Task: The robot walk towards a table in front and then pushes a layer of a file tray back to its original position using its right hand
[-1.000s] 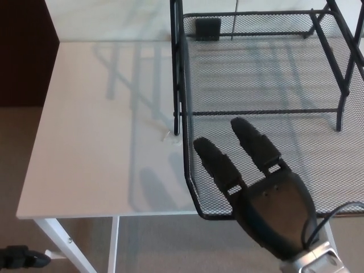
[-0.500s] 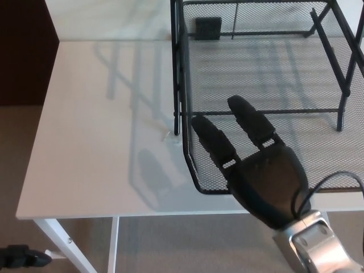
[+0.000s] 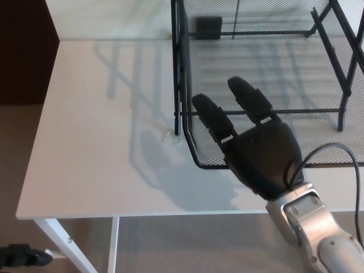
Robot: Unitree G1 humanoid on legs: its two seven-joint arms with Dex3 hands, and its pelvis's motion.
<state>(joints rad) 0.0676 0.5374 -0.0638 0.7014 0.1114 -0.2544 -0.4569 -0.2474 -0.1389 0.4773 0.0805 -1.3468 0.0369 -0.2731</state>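
- Lower left corner: dark fingers of the left hand beside a white table leg (image 3: 62,242).
- Left and centre: white table (image 3: 96,142), bare except for a tiny pale speck (image 3: 169,135) near the tray's foot; grid shadows across the surface.
- Centre to upper right: black mesh file tray (image 3: 267,34), frame posts upright; small black square block (image 3: 209,26) at the upper centre, apparently at the back of the tray.
- Centre right: pulled-out layer (image 3: 318,131) of the tray, front rim projecting toward the table's near edge, partly hidden behind the hand.
- Lower right: right hand (image 3: 256,142), two fingers (image 3: 213,116) extended and slightly apart, flat over the mesh, palm against the front rim; holding nothing. Thumb not visible.
- Left hand: only partly in frame, held still.
- Step in hand, as judged: pushing the layer toward the frame's top. Best done with pressure square on the rim, straight along the rails, no sideways lean, steady pace, stopping once flush with the frame.
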